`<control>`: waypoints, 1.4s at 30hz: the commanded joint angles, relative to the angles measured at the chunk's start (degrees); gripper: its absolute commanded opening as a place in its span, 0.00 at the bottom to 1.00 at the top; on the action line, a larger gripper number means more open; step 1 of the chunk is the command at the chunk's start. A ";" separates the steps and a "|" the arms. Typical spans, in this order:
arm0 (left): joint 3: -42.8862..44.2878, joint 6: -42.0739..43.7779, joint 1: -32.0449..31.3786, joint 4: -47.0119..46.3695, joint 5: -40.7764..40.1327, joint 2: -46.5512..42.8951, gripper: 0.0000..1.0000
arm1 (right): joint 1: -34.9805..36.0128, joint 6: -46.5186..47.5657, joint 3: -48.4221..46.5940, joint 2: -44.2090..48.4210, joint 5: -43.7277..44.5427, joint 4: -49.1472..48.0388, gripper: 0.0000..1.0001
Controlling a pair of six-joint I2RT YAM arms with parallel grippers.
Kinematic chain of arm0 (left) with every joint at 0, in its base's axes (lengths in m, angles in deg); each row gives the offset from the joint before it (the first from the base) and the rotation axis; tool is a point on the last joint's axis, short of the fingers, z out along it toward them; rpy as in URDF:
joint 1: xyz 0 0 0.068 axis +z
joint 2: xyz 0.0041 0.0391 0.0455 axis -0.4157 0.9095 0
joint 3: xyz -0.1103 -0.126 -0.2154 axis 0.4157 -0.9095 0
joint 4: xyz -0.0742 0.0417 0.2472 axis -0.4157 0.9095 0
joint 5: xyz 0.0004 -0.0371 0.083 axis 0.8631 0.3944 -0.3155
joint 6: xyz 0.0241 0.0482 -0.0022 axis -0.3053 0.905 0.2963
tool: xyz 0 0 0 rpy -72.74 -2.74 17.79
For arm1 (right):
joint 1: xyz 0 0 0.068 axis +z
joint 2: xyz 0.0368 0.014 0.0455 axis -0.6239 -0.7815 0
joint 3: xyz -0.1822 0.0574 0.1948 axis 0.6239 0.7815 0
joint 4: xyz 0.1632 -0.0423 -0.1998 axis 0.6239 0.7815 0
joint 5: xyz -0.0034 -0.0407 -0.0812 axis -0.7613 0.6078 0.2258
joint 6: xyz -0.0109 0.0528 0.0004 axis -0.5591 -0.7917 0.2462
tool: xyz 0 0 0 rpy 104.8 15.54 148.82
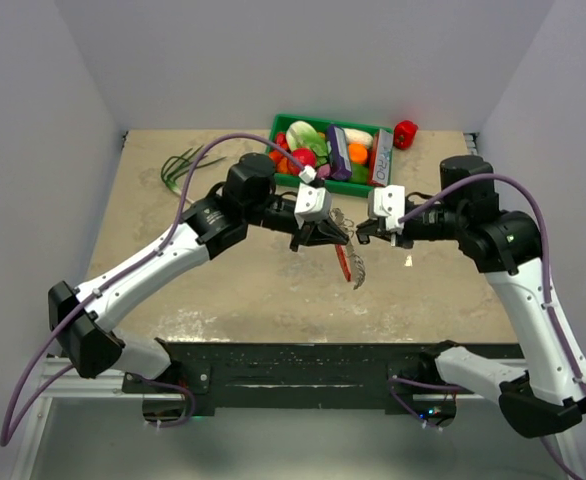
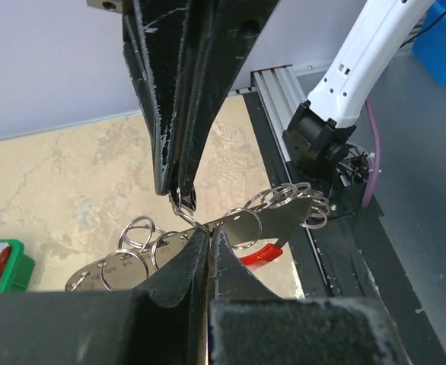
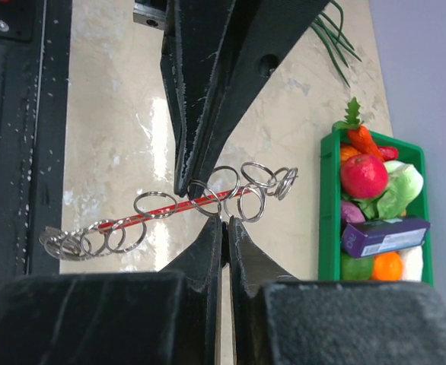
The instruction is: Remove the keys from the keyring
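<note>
Left gripper (image 2: 193, 213) clamped on keyring (image 1: 344, 221), held above table (image 1: 223, 290) middle; right gripper (image 3: 204, 207) clamped on it from right; red tag (image 1: 344, 262) hangs below.

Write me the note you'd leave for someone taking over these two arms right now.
Left gripper: shut on the keyring, pinching one of its loops.
Right gripper: shut on the keyring too, from the other side.
The bunch hangs between them above the table. The red tag dangles below, with the keys alongside.
Done: bunch lifted and held by both grippers.
Left: no key looks freed yet, so all need working off the ring.
</note>
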 commanded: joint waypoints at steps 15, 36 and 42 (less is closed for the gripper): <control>1.57 14.98 -2.63 15.20 10.10 -3.65 0.00 | -7.95 -2.09 -6.77 -4.95 -10.77 -4.36 0.00; 5.34 6.81 -0.17 9.40 -1.47 -4.17 0.03 | -8.04 0.37 -8.01 -3.99 -9.71 -0.49 0.00; 8.95 7.69 0.62 10.19 -8.68 -4.35 0.33 | -8.04 3.70 -7.21 -3.37 -9.53 3.10 0.00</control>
